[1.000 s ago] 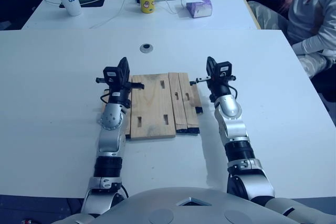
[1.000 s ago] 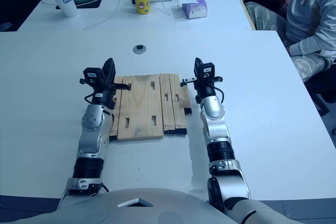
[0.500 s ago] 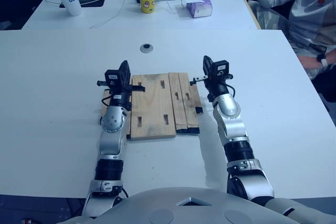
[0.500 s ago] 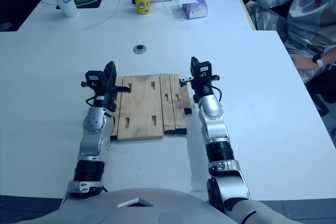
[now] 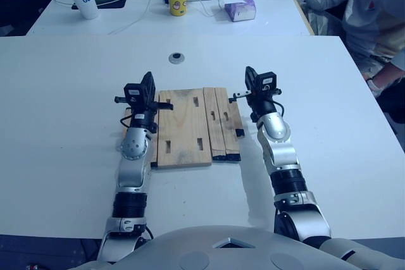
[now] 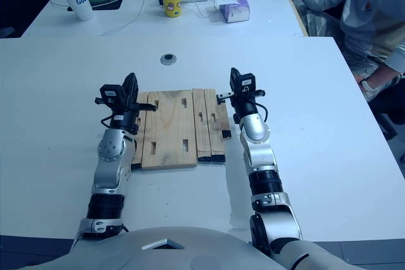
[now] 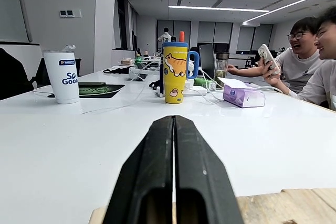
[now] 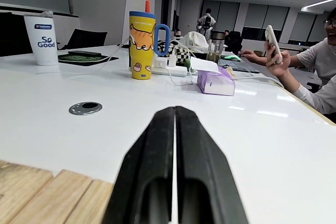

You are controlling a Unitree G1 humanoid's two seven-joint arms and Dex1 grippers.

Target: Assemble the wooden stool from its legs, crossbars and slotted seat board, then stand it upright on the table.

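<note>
Nothing looks joined yet: the slotted seat board (image 5: 183,129) lies flat in the middle of the table (image 5: 76,124), with at least 2 narrower slotted pieces (image 5: 226,124) packed against its right edge and another strip (image 6: 138,134) along its left edge, partly under the left arm. The left gripper (image 7: 174,121) sits above the far left corner of the wood and the right gripper (image 8: 175,111) above the far right corner; on each the 2 fingers are pressed together with only a thin seam between them, and neither holds anything. I judge the step in hand to be picking up a first leg or crossbar. To do it well, the fingers need to part before the arm comes down, since pressed together they can only push. The outermost piece on either side is the sensible choice, because its outer long edge is free; the inner ones touch their neighbours and leave no room for a finger. It may help to slide the chosen piece away from the pile first, then grasp it across its width near the middle so it lifts level. The other gripper can press lightly on the seat board so the pile does not shift. Which pieces are legs and which are crossbars I cannot tell from here
</note>
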